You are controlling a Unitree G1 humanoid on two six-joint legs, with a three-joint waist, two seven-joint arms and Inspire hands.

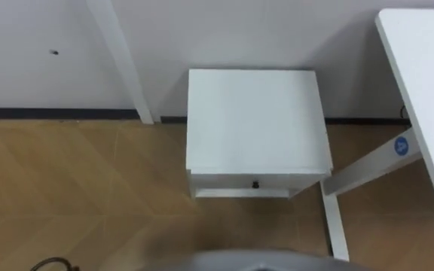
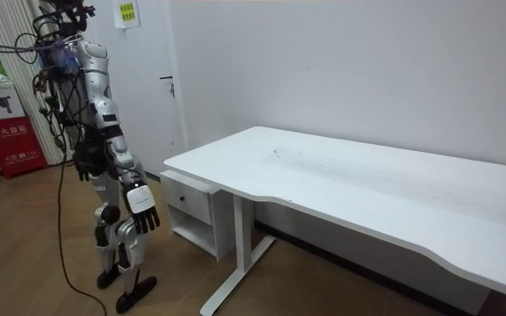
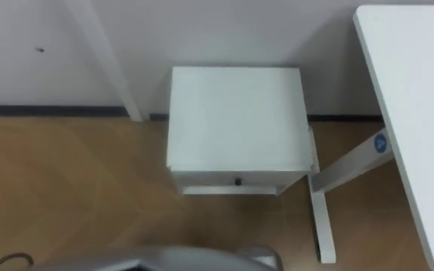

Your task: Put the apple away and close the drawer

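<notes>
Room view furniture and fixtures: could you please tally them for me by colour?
White desk: 1
White nightstand: 1
Red box: 1
Total: 3

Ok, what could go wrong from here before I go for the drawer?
The right hand hangs open, holding no apple, and the top of the nightstand carries none: there may be nothing to put in. The drawer looks shut and its knob is small, so a pull may slip. The desk leg stands close beside the nightstand; an arm could knock it.
</notes>
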